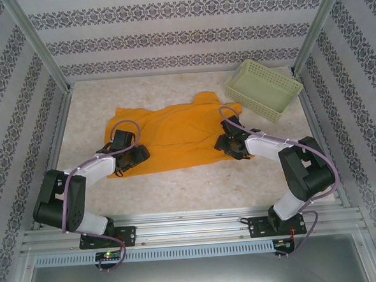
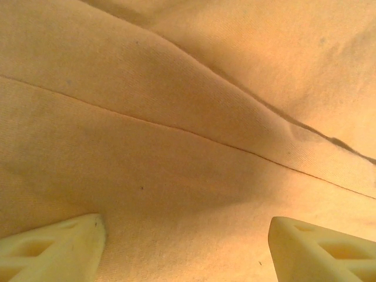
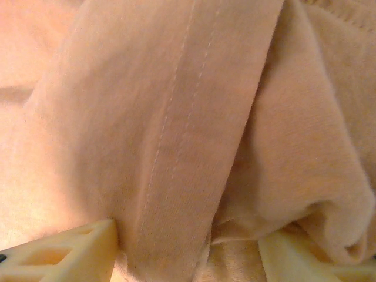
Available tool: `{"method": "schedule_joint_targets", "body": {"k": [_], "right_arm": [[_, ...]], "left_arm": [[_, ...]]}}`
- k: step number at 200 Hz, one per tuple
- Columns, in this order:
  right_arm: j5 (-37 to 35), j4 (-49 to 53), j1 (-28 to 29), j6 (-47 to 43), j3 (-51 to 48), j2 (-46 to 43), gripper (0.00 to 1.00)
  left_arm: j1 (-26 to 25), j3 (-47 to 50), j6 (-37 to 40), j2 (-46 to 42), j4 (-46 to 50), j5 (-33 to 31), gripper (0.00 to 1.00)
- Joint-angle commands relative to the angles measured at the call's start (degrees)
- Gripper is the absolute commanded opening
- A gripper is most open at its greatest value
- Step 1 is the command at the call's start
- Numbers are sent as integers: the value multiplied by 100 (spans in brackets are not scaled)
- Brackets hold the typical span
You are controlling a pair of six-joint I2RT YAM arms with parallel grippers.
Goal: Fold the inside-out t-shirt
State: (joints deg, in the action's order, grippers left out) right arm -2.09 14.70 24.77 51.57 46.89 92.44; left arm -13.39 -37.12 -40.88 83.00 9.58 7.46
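Nearest the arms, the left gripper [image 2: 188, 228] stands spread over flat cloth, pinching nothing. The right gripper [image 3: 188, 241] straddles a bunched, stitched hem, but does not pinch it. Beyond them the inside-out t-shirt [image 1: 175, 132] lies rumpled mid-table with no neat fold visible, so folding seems barely begun. A basket [image 1: 261, 88] sits farther right.

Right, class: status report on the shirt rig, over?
T-shirt spread, unfolded. Left gripper open above it. Right gripper open, hem bunched between jaws. Basket beside far sleeve.
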Motion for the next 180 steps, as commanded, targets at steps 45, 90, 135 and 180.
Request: {"method": "schedule_joint_targets", "body": {"k": [45, 90, 135, 180], "right_arm": [[-785, 905, 1079, 1369, -1339, -1236, 69], [-1259, 1800, 1154, 1469, -1698, -2827, 71], [-1344, 1938, 422, -446, 57, -2997, 72], [-635, 1339, -453, -1540, 1513, -1659, 72]], "left_arm": [[-45, 1233, -175, -1178, 421, 306, 81], [-349, 1224, -383, -2235, 962, 315, 83], [-295, -799, 146, -1695, 1327, -927, 85], [117, -3125, 753, 565, 1635, -1818, 92]]}}
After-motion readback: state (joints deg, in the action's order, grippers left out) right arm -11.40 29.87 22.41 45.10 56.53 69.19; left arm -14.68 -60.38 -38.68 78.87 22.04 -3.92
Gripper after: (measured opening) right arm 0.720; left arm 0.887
